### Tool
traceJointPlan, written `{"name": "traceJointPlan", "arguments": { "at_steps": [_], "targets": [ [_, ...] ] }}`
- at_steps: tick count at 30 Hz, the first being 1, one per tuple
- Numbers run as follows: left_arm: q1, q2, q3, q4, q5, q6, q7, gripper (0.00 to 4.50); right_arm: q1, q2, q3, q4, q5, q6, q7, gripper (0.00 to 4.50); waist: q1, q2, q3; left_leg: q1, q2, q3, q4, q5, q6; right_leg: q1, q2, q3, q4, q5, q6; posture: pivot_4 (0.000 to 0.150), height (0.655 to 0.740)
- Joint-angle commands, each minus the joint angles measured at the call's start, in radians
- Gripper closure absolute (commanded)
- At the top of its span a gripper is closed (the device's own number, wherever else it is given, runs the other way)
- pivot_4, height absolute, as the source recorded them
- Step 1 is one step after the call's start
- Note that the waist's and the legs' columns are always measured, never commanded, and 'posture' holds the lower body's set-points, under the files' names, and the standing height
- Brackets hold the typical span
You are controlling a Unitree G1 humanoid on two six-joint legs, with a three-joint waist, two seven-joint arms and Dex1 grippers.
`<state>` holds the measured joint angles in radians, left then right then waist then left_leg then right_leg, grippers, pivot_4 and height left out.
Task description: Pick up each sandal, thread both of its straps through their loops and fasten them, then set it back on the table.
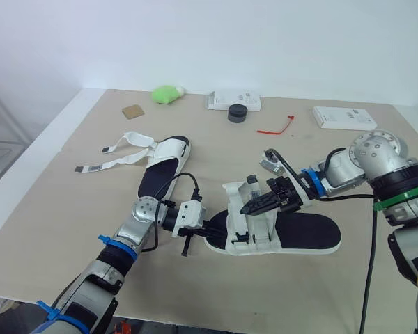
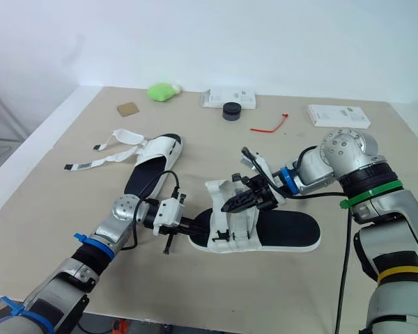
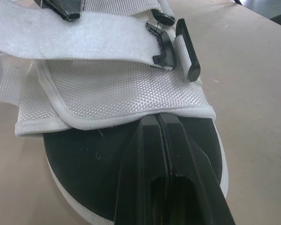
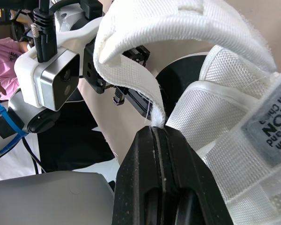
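Note:
The near sandal (image 1: 299,233), black-soled with a white mesh upper (image 3: 117,89), lies in the middle of the table. My left gripper (image 1: 214,227) is shut, its tip resting on the black insole (image 3: 89,159) at the edge of the upper, with nothing between the fingers. My right gripper (image 4: 154,131) comes in from the right and is shut on the end of a white strap (image 4: 131,70), which curls up over the upper. A black buckle loop (image 3: 165,47) sits at the side of the upper. The second sandal (image 1: 164,167) lies further left, its straps (image 1: 115,156) spread loose on the table.
Along the back of the table (image 1: 70,209) lie a green lump (image 1: 166,93), a brown card square (image 1: 133,110), a white box (image 1: 233,101) with a black round piece (image 1: 237,113) before it, a red tie (image 1: 275,126) and another white box (image 1: 343,117).

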<state>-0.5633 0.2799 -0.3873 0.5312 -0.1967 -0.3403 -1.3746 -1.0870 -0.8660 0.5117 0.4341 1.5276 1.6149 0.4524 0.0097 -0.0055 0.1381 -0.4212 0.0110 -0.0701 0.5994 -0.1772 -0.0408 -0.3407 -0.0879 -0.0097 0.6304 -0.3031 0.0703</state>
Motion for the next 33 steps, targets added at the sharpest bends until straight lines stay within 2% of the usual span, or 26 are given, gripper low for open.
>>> {"name": "traceJointPlan", "arguments": {
  "at_steps": [1,9,19,28,33],
  "targets": [
    [0.090,0.014,-0.090,0.150,0.134,0.065,0.013,4.50,-0.001,-0.013,0.001,0.000,0.056,0.000,-0.036,4.44,0.000,0.000,0.000,0.000,0.000,0.000,0.000,0.000,0.000,0.000,0.000,0.000,0.000,0.000,0.000,0.150,0.7400],
    [0.092,0.007,-0.093,0.163,0.136,0.060,0.017,4.50,-0.057,0.011,-0.003,0.058,0.125,0.000,-0.104,4.44,0.001,0.000,0.000,-0.001,0.000,0.000,0.001,0.000,0.001,0.000,0.000,0.000,0.000,0.000,0.000,0.150,0.7400],
    [0.091,0.000,-0.093,0.180,0.141,0.049,0.019,4.50,-0.078,-0.024,0.044,0.009,0.303,0.000,-0.177,4.44,0.002,0.000,0.000,-0.002,-0.003,-0.001,0.001,0.002,0.003,0.000,-0.005,0.000,0.000,0.001,0.001,0.150,0.7400],
    [0.094,0.004,-0.093,0.179,0.142,0.045,0.014,4.50,-0.003,-0.010,0.000,0.041,0.271,0.000,-0.248,4.44,0.002,0.000,0.000,-0.003,-0.007,-0.002,0.001,0.003,0.004,0.000,-0.005,0.000,0.000,0.003,-0.001,0.150,0.7400],
    [0.095,0.011,-0.093,0.177,0.143,0.043,0.009,4.50,-0.024,0.029,-0.044,0.084,0.227,0.000,-0.256,4.44,0.001,0.000,0.000,-0.003,-0.007,-0.002,0.001,0.003,0.005,0.000,-0.005,0.000,0.000,0.003,0.000,0.150,0.7400]
  ]
}}
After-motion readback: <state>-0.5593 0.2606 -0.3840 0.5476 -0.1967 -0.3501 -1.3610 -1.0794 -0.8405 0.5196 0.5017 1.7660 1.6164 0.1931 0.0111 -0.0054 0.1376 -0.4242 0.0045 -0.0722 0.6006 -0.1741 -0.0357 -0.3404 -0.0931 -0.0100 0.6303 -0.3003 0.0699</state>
